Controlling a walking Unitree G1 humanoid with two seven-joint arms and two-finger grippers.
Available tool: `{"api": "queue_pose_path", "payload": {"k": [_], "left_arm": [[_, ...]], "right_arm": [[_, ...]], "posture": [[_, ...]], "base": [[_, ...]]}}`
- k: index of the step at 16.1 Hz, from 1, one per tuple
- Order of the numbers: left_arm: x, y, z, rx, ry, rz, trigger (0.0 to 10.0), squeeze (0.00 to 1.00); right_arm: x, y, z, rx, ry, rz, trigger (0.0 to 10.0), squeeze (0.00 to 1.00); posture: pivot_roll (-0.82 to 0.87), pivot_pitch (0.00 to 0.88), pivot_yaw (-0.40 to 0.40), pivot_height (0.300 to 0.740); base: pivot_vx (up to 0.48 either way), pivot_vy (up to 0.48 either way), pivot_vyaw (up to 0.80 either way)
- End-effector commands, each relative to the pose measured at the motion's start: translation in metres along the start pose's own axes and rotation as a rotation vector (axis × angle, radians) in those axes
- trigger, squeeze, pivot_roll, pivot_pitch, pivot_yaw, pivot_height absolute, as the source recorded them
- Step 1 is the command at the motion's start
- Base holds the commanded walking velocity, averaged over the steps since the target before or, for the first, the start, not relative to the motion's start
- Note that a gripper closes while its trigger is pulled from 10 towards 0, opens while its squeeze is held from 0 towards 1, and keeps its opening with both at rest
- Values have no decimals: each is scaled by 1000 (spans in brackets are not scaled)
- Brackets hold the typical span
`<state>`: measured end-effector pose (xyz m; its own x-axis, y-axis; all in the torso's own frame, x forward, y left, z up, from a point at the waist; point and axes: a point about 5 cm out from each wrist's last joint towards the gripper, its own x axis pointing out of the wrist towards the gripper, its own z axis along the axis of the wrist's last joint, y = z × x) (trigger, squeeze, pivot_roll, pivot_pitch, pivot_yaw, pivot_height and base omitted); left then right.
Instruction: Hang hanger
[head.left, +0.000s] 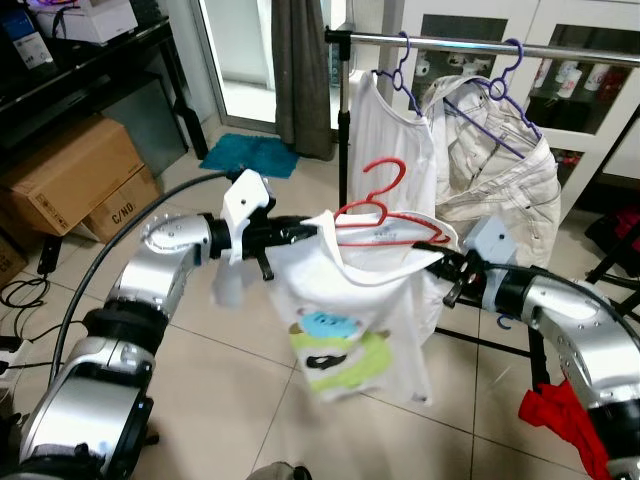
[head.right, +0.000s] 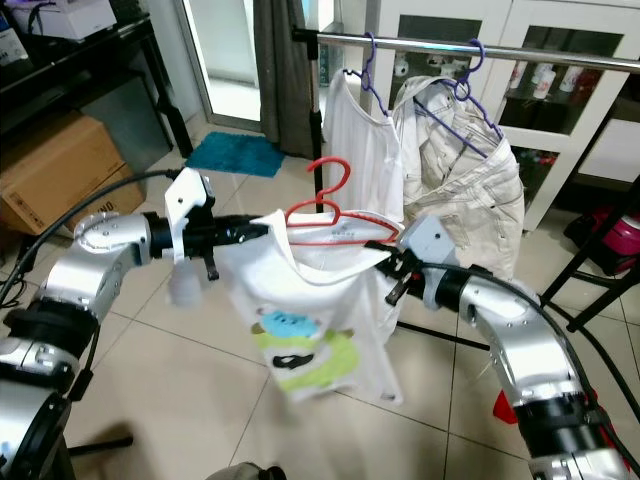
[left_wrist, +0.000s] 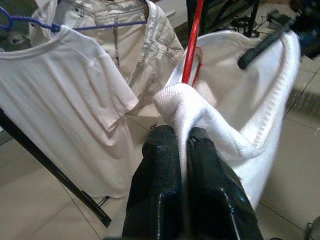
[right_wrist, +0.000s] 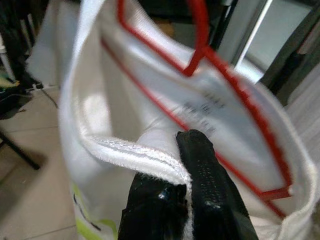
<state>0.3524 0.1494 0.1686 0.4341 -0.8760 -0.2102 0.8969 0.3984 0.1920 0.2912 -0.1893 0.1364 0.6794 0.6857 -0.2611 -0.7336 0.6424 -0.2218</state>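
While both arms are holding the garment up between them, the left gripper (head.left: 300, 235) is pinching one shoulder of the white T-shirt (head.left: 355, 320), its fingers (left_wrist: 170, 150) closed narrow on a fold of the neckline, and the right gripper (head.left: 445, 268) is clamping the opposite shoulder the same way. The red hanger (head.left: 385, 215) is sitting inside the shirt's neck, hook standing free above the fabric, carried only by the cloth stretched between the two grips. Beyond it, the clothes rail (head.left: 560, 50) is running across above, already bearing a white top (head.left: 385, 130) and a cream garment (head.left: 500, 170) on purple hangers. To do this well, I judge both arms should be rising together, keeping the shirt taut so the hook is staying upright, and aiming for the bare stretch of rail to the robot's left of the white top.
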Motion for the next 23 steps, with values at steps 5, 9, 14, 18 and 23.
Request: {"api": "queue_pose_path", "payload": {"k": [5, 9, 14, 18, 23], "left_arm": [[-21, 29, 27, 80, -35, 82, 0, 0], [-13, 4, 1, 43, 56, -101, 0, 0], [-9, -12, -34, 52, 255, -157, 0, 0], [5, -14, -47, 52, 311, -57, 0, 0], [17, 3, -24, 32, 111, 152, 0, 0]], "right_arm": [[10, 23, -11, 4, 54, 43, 0, 0], [7, 1, 0, -79, 72, -21, 0, 0], [-6, -26, 16, -236, 147, -13, 0, 0], [-3, -28, 31, -285, 128, 9, 0, 0], [-1, -12, 30, -288, 118, 70, 0, 0]], "posture": [[-120, 0, 114, 740], [-127, 0, 115, 740], [-136, 0, 114, 740], [-143, 0, 102, 740], [-152, 0, 106, 740]], "base": [[0, 0, 0], [0, 0, 0], [0, 0, 0], [0, 0, 0], [0, 0, 0]]}}
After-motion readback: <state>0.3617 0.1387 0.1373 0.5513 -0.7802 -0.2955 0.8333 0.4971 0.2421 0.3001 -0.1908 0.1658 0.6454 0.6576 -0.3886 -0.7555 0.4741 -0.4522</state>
